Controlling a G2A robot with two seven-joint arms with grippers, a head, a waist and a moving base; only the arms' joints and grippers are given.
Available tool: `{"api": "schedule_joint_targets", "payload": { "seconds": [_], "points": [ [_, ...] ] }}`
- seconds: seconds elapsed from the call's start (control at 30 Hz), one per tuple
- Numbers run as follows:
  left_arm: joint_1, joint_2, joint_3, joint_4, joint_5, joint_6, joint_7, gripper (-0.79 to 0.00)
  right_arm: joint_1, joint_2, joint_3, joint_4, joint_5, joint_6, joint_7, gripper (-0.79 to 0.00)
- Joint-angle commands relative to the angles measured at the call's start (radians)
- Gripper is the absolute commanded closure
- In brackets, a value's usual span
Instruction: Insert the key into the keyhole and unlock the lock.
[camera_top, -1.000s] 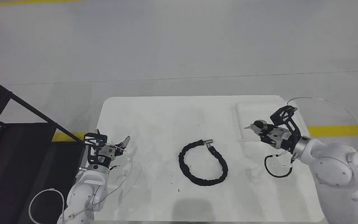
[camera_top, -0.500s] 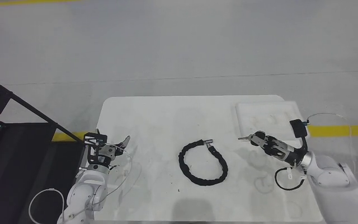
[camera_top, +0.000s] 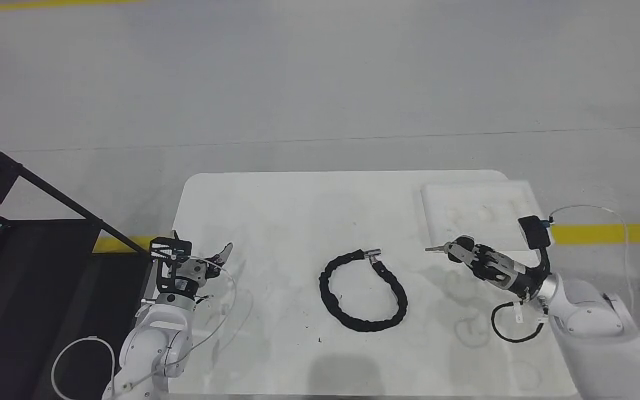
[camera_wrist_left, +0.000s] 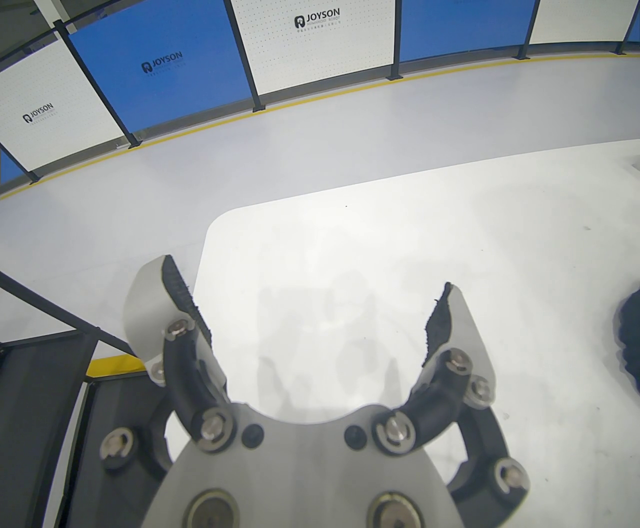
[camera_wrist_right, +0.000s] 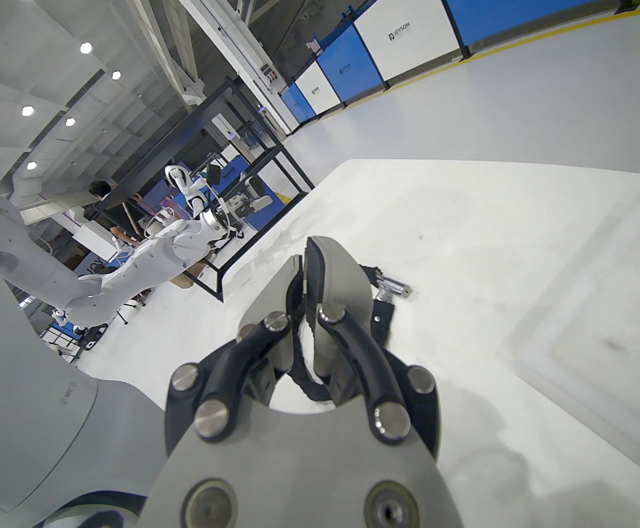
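A black cable lock (camera_top: 362, 292) lies coiled in a ring at the table's middle, and its metal keyhole end (camera_top: 374, 256) points to the back right. My right gripper (camera_top: 452, 247) hovers to the right of that end, shut on a small silver key (camera_top: 436, 248) whose tip points at the lock. In the right wrist view the fingers (camera_wrist_right: 320, 272) are pressed together, with the lock's metal cylinder (camera_wrist_right: 395, 286) just beyond them. My left gripper (camera_top: 190, 262) stands open at the table's left edge, nothing between its fingers (camera_wrist_left: 180, 295). The lock's black edge (camera_wrist_left: 631, 340) is off to its side.
A shallow white tray (camera_top: 470, 208) sits at the back right of the table, close behind the right gripper. A black rack (camera_top: 40, 280) stands off the table's left side. Bare white tabletop (camera_top: 270, 230) stretches between the left gripper and the lock.
The right gripper with the key has come down from over the tray toward the lock and has lowered. In the last half second it barely shifted. The left arm has not moved.
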Motion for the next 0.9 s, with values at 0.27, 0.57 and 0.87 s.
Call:
{"api": "schedule_joint_targets", "payload": {
  "seconds": [0.27,0.57,0.87],
  "points": [
    [0.0,0.0,0.0,0.0,0.0,0.0,0.0,-0.785,0.094,0.084,-0.195,-0.091,0.376,0.107,0.129,0.0],
    [0.0,0.0,0.0,0.0,0.0,0.0,0.0,-0.785,0.091,0.186,-0.232,-0.054,0.491,0.103,0.126,0.0],
    [-0.104,-0.01,0.132,0.021,0.117,-0.014,-0.023,-0.785,0.07,0.22,-0.268,0.019,0.505,0.036,0.058,0.0]
  ]
}}
